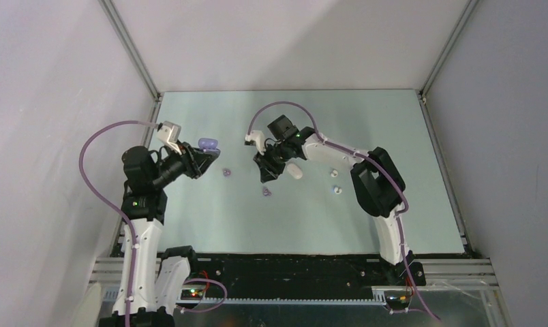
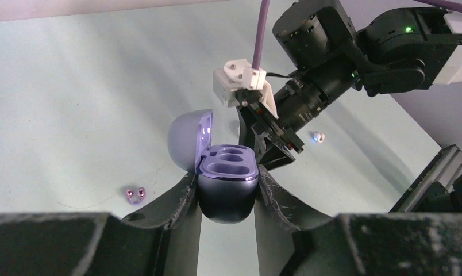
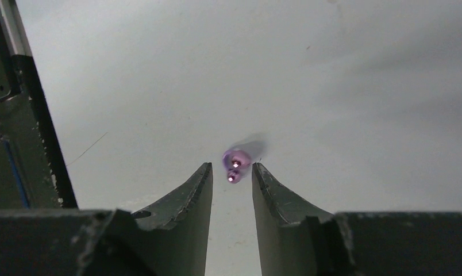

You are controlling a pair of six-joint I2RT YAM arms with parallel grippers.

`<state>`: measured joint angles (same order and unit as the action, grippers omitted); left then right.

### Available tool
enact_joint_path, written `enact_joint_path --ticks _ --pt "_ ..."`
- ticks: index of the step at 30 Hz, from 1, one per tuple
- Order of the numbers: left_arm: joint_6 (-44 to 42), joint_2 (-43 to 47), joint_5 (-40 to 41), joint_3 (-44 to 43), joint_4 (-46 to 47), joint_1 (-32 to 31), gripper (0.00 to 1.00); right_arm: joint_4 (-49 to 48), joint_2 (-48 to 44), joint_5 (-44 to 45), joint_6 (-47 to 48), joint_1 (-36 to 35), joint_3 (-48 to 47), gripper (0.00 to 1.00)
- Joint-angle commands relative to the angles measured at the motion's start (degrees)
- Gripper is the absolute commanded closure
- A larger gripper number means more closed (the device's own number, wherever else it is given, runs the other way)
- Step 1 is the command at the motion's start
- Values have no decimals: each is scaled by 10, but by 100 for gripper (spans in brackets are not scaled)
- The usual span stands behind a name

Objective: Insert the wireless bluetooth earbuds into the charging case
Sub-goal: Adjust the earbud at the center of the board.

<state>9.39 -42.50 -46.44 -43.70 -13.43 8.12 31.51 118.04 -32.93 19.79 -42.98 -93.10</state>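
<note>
Clamping the open lilac charging case [image 2: 226, 167] in the left gripper [image 2: 227, 179], aloft near the left edge, 2 sockets empty. Hovering the right gripper [image 3: 231, 168], fingers parted, over 1 lilac earbud [image 3: 235, 161] mid-surface. Pickup step, probably; next calls for lowering and pinching squarely.

Pale green table [image 1: 326, 225], plain grey walls [image 1: 53, 82]

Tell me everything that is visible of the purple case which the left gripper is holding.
The lilac case is a small rounded shell, glossy and smooth, plastic by its look. Its lid stands open, hinged up on the left side in the left wrist view. The base shows two hollow wells, both empty. The left gripper clamps the base between its dark fingers, one on each side, with the opening turned up. It seems to be held clear of the table. Nothing else touches it.
</note>
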Motion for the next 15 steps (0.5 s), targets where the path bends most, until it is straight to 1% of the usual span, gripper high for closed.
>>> enact_joint_path --ticks 1,5,7,9,11,15 --pt "19 6 23 -16 19 7 100 -23 17 -19 42 1 -56 64" --pt "26 6 49 -26 17 10 100 -58 43 -20 53 -7 -87 62" --pt "28 -1 50 -35 11 12 100 -39 66 -21 53 -10 -125 63" --pt "23 -7 51 -46 -1 14 100 -20 74 0 50 -16 -148 66" --pt "20 -11 53 -52 -6 13 100 -5 68 23 52 -21 -142 67" --pt "19 -12 61 -50 4 13 100 0 23 29 77 -25 -68 69"
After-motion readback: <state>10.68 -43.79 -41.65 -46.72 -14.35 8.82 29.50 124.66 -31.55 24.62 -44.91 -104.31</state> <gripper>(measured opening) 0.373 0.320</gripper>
